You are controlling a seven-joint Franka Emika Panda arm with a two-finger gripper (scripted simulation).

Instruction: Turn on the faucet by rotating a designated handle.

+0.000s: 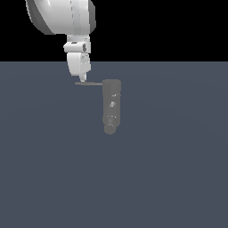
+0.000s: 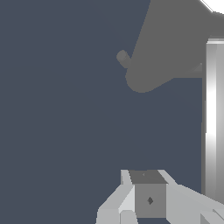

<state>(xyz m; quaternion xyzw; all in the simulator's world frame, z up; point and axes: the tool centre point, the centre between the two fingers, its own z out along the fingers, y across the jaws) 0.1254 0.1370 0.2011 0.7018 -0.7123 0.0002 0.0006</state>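
Lying nearest in the exterior view: bare slate-blue floor (image 1: pixel 169 178), carrying nothing but the fixture. Standing mid-floor, slightly toward the exterior view's left of centre: the faucet (image 1: pixel 111 107), a dull grey stubby cylinder with a rounded end pointing toward the camera and small pale glints running along it. Projecting sideways from its far end toward the exterior view's left: the handle (image 1: pixel 89 83), a thin dark rod lying level. Hovering at the rod's free tip, touching it or just above it, contact not being resolvable: the gripper (image 1: pixel 82 78), hanging from the white arm (image 1: pixel 62 15) that is descending out of the black backdrop beyond. Appearing in the wrist view: the faucet (image 2: pixel 175 48) as a broad grey mass with a short stub (image 2: pixel 123 57) at its side, a bright vertical bar (image 2: pixel 214 118) running alongside, and pale finger blocks (image 2: pixel 148 199) close to the lens. Jaw state: cannot tell, the fingers reading as one narrow point from outside and no gap or clamp showing up close. Risks judged from here: pressing so near the rod's end, sliding off the tip rather than turning it; pushing downward instead of sideways, jamming against the rod without rotating it; sweeping too wide, bringing the wrist into the cylinder.
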